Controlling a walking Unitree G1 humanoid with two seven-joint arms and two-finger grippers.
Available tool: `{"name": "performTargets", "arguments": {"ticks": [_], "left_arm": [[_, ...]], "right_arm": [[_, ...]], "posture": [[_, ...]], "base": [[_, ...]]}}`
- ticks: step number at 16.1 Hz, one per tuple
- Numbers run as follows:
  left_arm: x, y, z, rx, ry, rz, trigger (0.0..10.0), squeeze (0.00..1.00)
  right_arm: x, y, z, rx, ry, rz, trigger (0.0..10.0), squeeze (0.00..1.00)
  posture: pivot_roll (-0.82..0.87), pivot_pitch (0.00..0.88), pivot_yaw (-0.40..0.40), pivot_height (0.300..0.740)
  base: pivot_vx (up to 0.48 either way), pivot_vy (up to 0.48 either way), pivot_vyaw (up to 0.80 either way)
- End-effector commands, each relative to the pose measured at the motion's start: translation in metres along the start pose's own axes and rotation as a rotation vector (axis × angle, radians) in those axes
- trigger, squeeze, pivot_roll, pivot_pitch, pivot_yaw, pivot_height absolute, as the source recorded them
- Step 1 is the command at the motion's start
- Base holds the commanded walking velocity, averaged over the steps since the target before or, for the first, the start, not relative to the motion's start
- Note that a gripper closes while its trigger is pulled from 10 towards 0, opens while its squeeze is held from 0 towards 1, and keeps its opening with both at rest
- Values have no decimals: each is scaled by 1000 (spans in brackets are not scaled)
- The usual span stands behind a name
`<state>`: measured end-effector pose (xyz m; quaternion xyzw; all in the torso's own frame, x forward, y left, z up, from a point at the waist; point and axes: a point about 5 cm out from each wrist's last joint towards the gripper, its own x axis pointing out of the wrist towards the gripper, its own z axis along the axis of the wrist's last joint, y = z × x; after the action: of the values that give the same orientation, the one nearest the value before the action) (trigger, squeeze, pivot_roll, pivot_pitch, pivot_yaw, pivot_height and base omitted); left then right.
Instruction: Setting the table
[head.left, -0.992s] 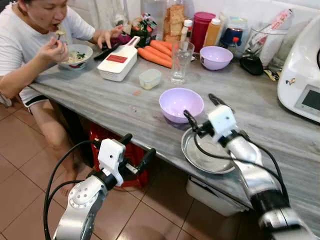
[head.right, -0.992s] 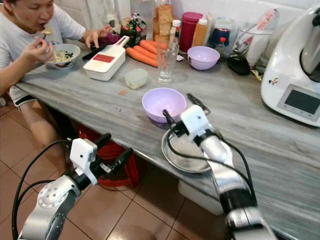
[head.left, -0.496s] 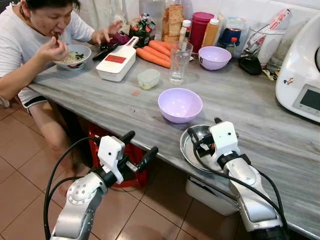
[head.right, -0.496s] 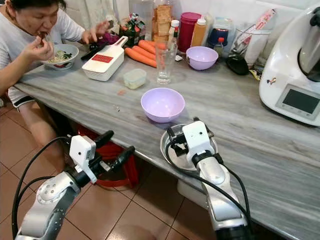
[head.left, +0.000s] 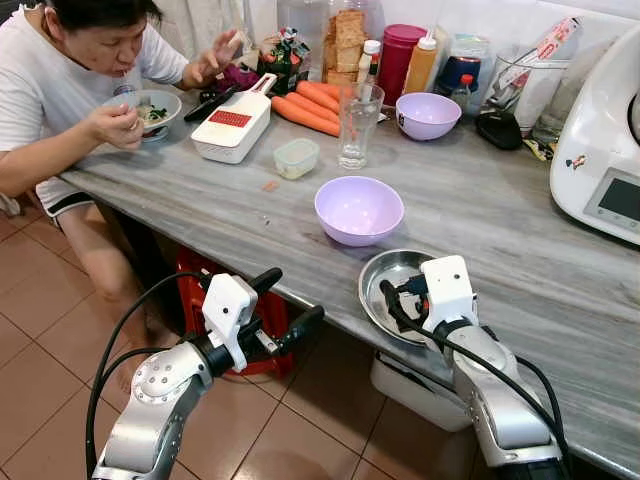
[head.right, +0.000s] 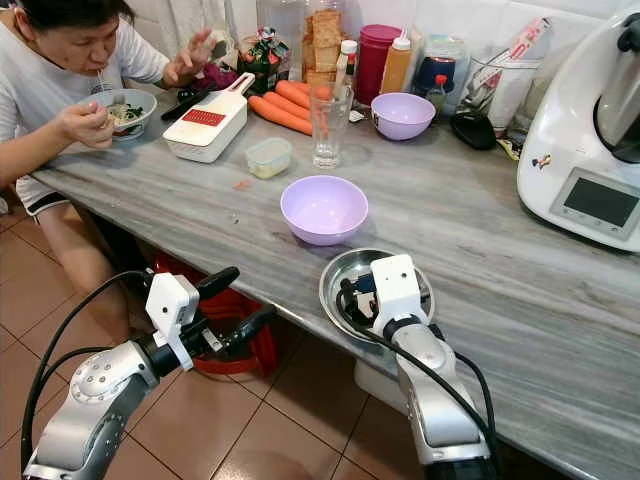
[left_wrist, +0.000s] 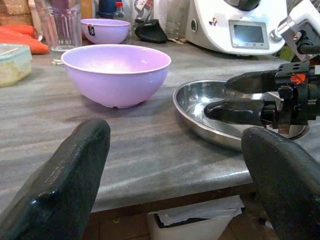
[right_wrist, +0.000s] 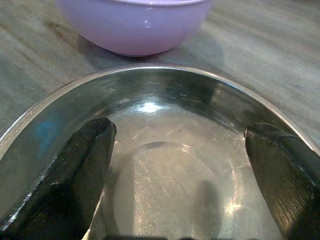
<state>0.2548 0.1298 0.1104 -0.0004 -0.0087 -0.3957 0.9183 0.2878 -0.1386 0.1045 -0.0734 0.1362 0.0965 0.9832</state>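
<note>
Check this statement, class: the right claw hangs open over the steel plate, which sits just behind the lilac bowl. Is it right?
Not quite. The steel plate sits in front of the lilac bowl, at the table's near edge, as the left eye view shows. The right claw does hang open over it.

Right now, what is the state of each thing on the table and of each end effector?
Near purple bowl: upright, empty.
Steel plate: flat, empty, at table edge.
Glass: upright, looks empty.
Right end effector: open, over the plate.
Left end effector: open, just in front of the table edge.
</note>
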Motion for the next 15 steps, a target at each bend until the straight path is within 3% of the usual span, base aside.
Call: {"name": "performTargets", "arguments": {"ticks": [1, 2, 3, 4, 8, 15], "left_arm": [[2, 1, 0, 19, 10, -7, 10000, 0], [2, 0, -1, 18, 12, -7, 10000, 0], [2, -2, -2, 15, 13, -9, 10000, 0], [2, -3, -3, 15, 14, -11, 10000, 0], [3, -2, -2, 18, 16, -10, 10000, 0], [1, -5, -3, 18, 18, -4, 10000, 0]], "right_arm": [[3, -2, 7, 17, -8, -6, 10000, 525], [5, -1, 8, 26, -1, -1, 10000, 416], [7, 0, 9, 32, 9, 2, 10000, 51], [10, 1, 9, 44, 20, 1, 10000, 0], [18, 5, 6, 106, 74, 2, 10000, 0], [27, 9, 2, 117, 103, 13, 10000, 0]], "posture": [[-11, 19, -42, 740], [-11, 20, -45, 740], [-8, 21, -46, 740], [-8, 21, -46, 740], [-6, 23, -46, 740], [3, 30, -50, 740]], "base": [[0, 0, 0], [0, 0, 0], [0, 0, 0], [0, 0, 0], [0, 0, 0], [0, 0, 0]]}}
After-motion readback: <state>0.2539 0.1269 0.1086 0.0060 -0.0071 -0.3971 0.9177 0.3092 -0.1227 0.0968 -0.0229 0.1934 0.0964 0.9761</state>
